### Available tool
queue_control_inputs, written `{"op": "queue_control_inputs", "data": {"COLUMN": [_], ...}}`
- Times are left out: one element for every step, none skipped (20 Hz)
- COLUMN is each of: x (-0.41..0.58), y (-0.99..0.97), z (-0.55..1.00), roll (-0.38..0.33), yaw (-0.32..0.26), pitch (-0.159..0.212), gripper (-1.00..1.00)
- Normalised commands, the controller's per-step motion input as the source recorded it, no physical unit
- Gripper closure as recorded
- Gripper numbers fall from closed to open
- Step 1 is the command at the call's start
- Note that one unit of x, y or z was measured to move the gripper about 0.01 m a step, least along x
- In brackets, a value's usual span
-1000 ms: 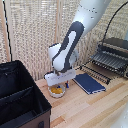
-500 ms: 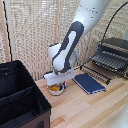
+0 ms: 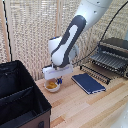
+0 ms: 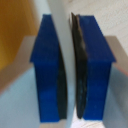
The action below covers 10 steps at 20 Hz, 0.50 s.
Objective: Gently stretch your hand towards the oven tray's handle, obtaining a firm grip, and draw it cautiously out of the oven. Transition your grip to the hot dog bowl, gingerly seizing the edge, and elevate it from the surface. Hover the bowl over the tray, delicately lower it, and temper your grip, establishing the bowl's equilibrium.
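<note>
The hot dog bowl [image 3: 52, 86] is a small white bowl with a yellow-orange hot dog, near the table's back edge. My gripper [image 3: 56, 80] is down at its rim. In the wrist view the blue fingers [image 4: 49, 70] are closed on the thin white rim [image 4: 61, 25], with the yellow hot dog [image 4: 14, 30] to one side. I cannot tell whether the bowl touches the table. The oven [image 3: 116, 50] stands at the exterior view's right. Its wire tray [image 3: 99, 66] is drawn out in front, with the handle bar [image 3: 93, 71] along its front edge.
A dark blue book [image 3: 88, 83] lies on the wooden table [image 3: 90, 110] between the bowl and the tray. A large black fabric bin [image 3: 19, 100] stands at the exterior view's left, close to the bowl. A bamboo screen is behind.
</note>
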Motion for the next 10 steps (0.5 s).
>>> {"op": "queue_control_inputs", "data": {"x": [0.043,0.069,0.114,0.166,0.229,0.320,0.329,0.371,0.417,0.403], "y": [0.03,0.04,0.05,0.05,0.08,0.08,0.12,0.11,0.13,0.10], "z": [0.51,0.53,0.53,0.54,0.55,0.53,0.51,0.51,0.50,0.53], "roll": [0.206,0.199,0.197,0.185,0.179,0.168,0.159,0.140,0.111,0.090], "yaw": [-0.052,-0.061,-0.072,-0.086,-0.090,-0.096,-0.091,-0.086,-0.071,-0.063], "pitch": [-0.060,-0.054,-0.049,-0.051,-0.044,-0.021,-0.013,-0.001,0.000,0.000], "gripper": [1.00,1.00,1.00,1.00,1.00,1.00,1.00,1.00,1.00,1.00]}}
